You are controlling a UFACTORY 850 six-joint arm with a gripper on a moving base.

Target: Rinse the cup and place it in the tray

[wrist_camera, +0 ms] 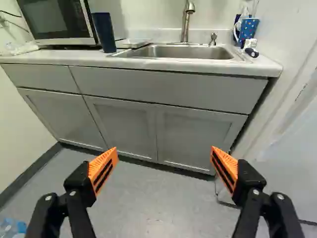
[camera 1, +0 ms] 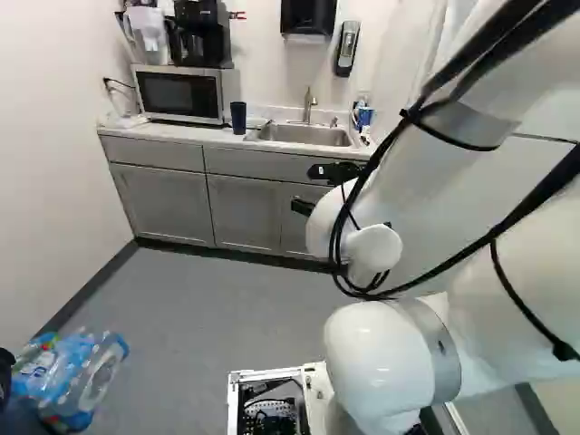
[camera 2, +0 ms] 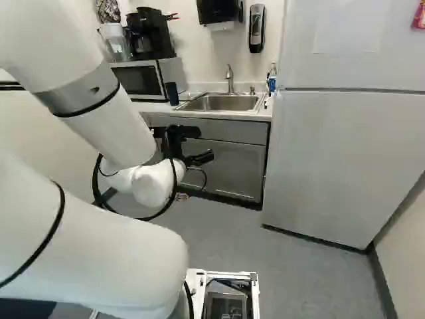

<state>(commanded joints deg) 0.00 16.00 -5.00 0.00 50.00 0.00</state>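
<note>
Dark-blue cup | upright, long axis vertical | beside sink | gripper spread wide

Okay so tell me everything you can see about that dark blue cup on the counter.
The tall, dark blue cup narrows slightly toward its base and looks like smooth plastic; no handle shows. It stands upright on the pale countertop, between the silver-and-black microwave and the stainless steel sink. Its contents, if any, can't be seen. The open, orange-padded black end effector isn't touching it.
</note>
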